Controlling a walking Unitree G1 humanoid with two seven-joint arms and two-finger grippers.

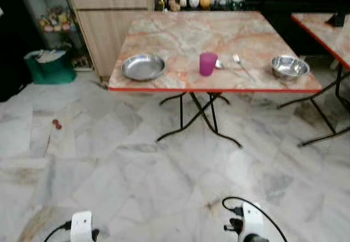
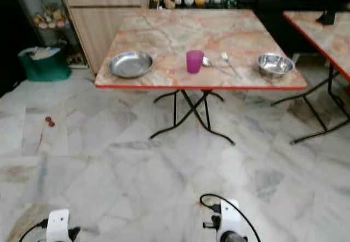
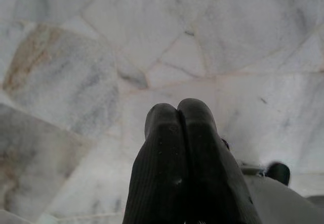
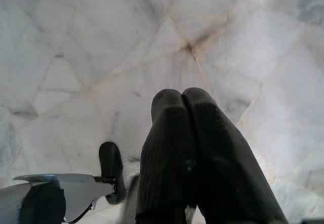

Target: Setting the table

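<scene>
Head views: robot stands well back from the desk (image 1: pixel 164 31), marble-look top with red edge on folding black legs. The tableware sits in a row near the front edge, likely so it can be reached from this side. Steel plate (image 1: pixel 143 66) at left, purple cup (image 1: pixel 208 64) near the middle, a spoon (image 1: pixel 219 64) just beside the cup with a fork (image 1: pixel 239 62) next to it, steel bowl (image 1: pixel 289 66) at right. Pieces are spread apart, not grouped as a place setting, so the task looks barely started. A second desk (image 1: pixel 322 29) is at far right, a green bin (image 1: pixel 50 67) by the cabinet (image 1: pixel 109 18) at left. Both arms hang low at the frame bottom, moving, though nothing is in reach.

Left wrist view: left tool (image 3: pixel 178 112) points down at the marble floor (image 3: pixel 76 57), fingers pressed together, holding nothing.

Right wrist view: right tool (image 4: pixel 182 98) likewise over the floor, fingers closed flat against each other, empty. Judged next step: walk up to the desk before any grasp.
</scene>
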